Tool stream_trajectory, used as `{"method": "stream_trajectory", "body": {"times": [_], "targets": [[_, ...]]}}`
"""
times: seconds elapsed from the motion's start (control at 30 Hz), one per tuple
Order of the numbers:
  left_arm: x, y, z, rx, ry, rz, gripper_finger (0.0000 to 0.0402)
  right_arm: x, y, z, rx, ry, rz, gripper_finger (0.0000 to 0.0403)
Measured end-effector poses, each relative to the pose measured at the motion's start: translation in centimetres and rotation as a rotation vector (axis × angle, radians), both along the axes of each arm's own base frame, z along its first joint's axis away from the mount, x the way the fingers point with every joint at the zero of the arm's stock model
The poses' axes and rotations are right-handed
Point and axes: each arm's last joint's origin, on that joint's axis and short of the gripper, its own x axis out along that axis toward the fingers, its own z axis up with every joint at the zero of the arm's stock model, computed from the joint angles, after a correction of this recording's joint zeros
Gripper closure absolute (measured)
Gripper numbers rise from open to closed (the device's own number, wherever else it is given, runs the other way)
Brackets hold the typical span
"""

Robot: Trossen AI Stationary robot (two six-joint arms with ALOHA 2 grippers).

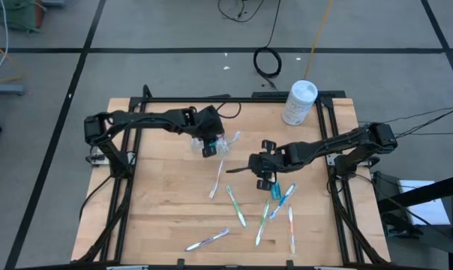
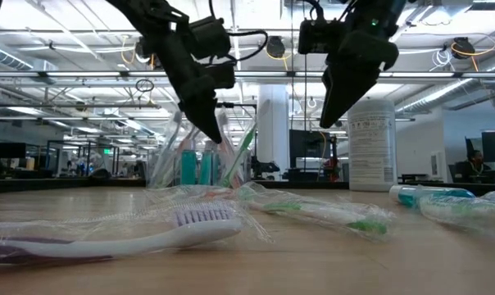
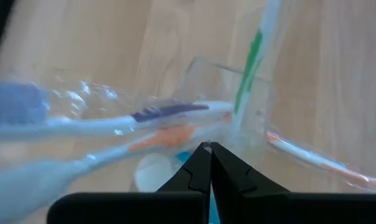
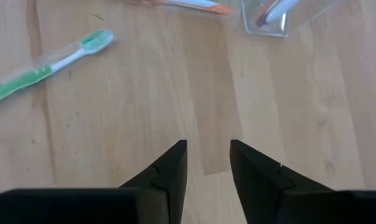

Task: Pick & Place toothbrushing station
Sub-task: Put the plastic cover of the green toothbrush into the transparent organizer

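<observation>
The clear cup [image 1: 220, 142] stands on the wooden table left of centre, and a few wrapped toothbrushes [image 3: 175, 112] lean out of it. My left gripper [image 1: 209, 148] is shut, slanting down over the cup's mouth [image 3: 210, 146]. Several more toothbrushes [image 1: 236, 206] and a small blue tube [image 1: 275, 192] lie flat on the near half of the table. To the cup's right, my right gripper [image 1: 265, 178] hangs open over bare wood [image 4: 206, 152], with nothing between its fingers. In the low view it stands well above the table [image 2: 325, 119]. My left gripper comes slanting down from the table's left with its shut fingertips [image 3: 203, 155] close over the wrapped brushes in the cup. I cannot tell whether they touch the brushes or the cup's rim.
A tall white canister [image 1: 300, 101] stands at the far right of the table. A green toothbrush [image 4: 51, 62] lies ahead of my right gripper. A wrapped purple-and-white brush [image 2: 149, 233] lies close to the near edge. Bare wood is left at the table's near left.
</observation>
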Motion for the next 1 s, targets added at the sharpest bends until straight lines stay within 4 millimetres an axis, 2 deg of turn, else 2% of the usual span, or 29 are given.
{"method": "stream_trajectory", "body": {"times": [0.2,0.37,0.67,1.0], "targets": [[0.21,0.06,-0.41,-0.013,0.002,-0.006,0.0399,0.02,0.37,0.03,-0.001,-0.007,0.012,0.0299],[0.37,-0.12,-0.34,-0.028,-0.015,-0.017,0.0383,0.02,0.35,0.03,-0.002,-0.007,0.013,0.0301],[0.48,-0.61,-0.34,-0.067,-0.022,-0.02,0.0381,0.02,0.35,0.03,-0.012,-0.003,0.033,0.0301],[0.42,-0.61,-0.39,-0.032,-0.011,-0.073,0.038,0.1,0.36,0.08,-0.01,-0.013,0.034,0.0301]]}}
